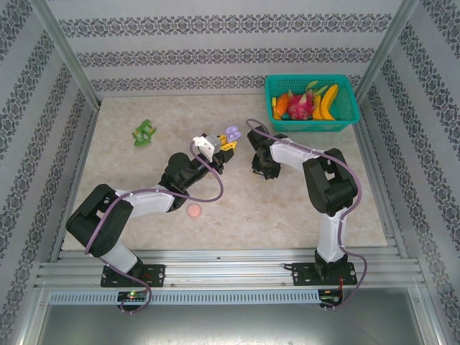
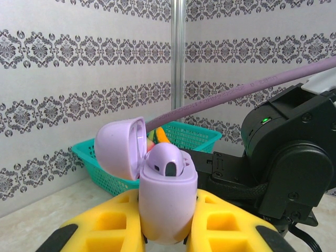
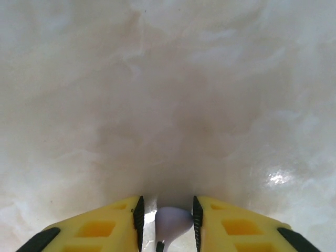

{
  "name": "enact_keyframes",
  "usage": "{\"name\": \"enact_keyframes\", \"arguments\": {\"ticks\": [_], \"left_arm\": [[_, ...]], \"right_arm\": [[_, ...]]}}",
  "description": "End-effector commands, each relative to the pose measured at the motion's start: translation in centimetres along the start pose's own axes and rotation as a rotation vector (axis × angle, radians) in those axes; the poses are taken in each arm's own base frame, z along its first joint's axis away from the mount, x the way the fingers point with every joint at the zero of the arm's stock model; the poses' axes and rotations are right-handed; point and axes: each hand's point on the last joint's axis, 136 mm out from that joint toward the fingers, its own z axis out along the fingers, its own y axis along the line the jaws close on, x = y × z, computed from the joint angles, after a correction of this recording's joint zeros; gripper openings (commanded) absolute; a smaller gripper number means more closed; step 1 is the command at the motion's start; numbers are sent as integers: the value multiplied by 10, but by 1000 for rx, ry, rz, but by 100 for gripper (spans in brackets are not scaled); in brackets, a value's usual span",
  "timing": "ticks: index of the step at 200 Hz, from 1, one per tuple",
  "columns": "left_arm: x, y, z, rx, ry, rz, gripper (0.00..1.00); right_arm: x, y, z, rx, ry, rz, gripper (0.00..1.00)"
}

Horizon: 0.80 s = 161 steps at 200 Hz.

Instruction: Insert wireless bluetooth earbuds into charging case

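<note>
Beige marble-look table (image 1: 280, 212): surface sound, carrying both arms at its near edge.

Teal basket (image 1: 310, 78): at the far right corner, loaded with toy fruit.

Left gripper (image 1: 224, 144): raised above the table centre. Its yellow fingers (image 2: 110, 223) are clamped on either side of the lilac charging case (image 2: 168, 210), which stands upright between them.

Right gripper (image 3: 167, 210): pointed down at the table just right of the left gripper and apart from it. Its pads are part open around a lilac earbud (image 3: 173, 223), with a gap on its left side.

Green item (image 1: 144, 132): at the far left of the table, well clear of both arms. It is too small to identify.

Case lid (image 2: 121, 147): hinged open and tilted back to the left.

Pink round case (image 1: 194, 210): lying flat on the table just beside the left forearm, not touched.

Seated earbud (image 2: 165, 163): lilac, resting in the open top of the held case, with its dark oval port facing the left wrist camera.
</note>
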Motion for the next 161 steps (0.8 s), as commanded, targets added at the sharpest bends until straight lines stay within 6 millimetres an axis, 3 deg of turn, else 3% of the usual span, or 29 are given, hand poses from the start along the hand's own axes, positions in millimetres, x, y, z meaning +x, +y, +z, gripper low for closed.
{"name": "enact_keyframes", "arguments": {"ticks": [1,101,161], "left_arm": [[-23,5,0,-14,-78,3,0],[-24,6,1,-15,-82,1,0],[-24,6,2,-15,-79,1,0]], "right_arm": [[1,7,-5,-28,1,-13,33],[9,9,0,-20,17,-21,26],[-2,12,-17,-68,-70,-27,22]]}}
